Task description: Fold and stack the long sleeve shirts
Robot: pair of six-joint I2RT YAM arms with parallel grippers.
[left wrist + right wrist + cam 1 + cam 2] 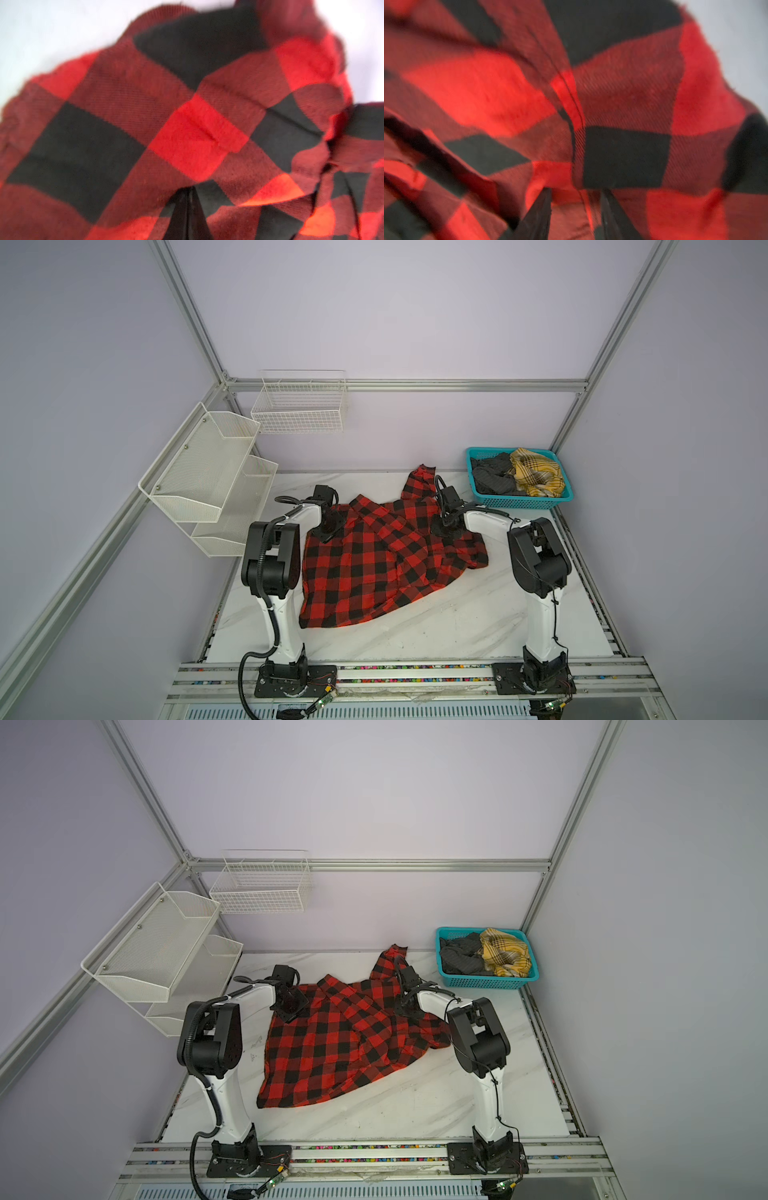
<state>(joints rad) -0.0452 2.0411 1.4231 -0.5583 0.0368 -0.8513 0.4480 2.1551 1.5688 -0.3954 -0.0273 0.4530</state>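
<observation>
Shirt (365, 568) crosswise between claws, collar (368, 508) toward the right: left claw (327, 532) clamped on cloth, right claw (442, 526) half-closed astride fold (577, 199), grip unclear.

In both top views the left arm (272, 560) rises from its base at 7 o'clock and bends at the elbow, and its forearm runs toward 2 o'clock. The left gripper (329, 531) points down, fingers (182, 209) pinched together on the flannel shirt (197, 135). The right arm (540, 560), based at 5 o'clock, reaches toward 10 o'clock. The right gripper (444, 526) points down, fingers (538, 214) apart with cloth between them, grip unclear.
</observation>
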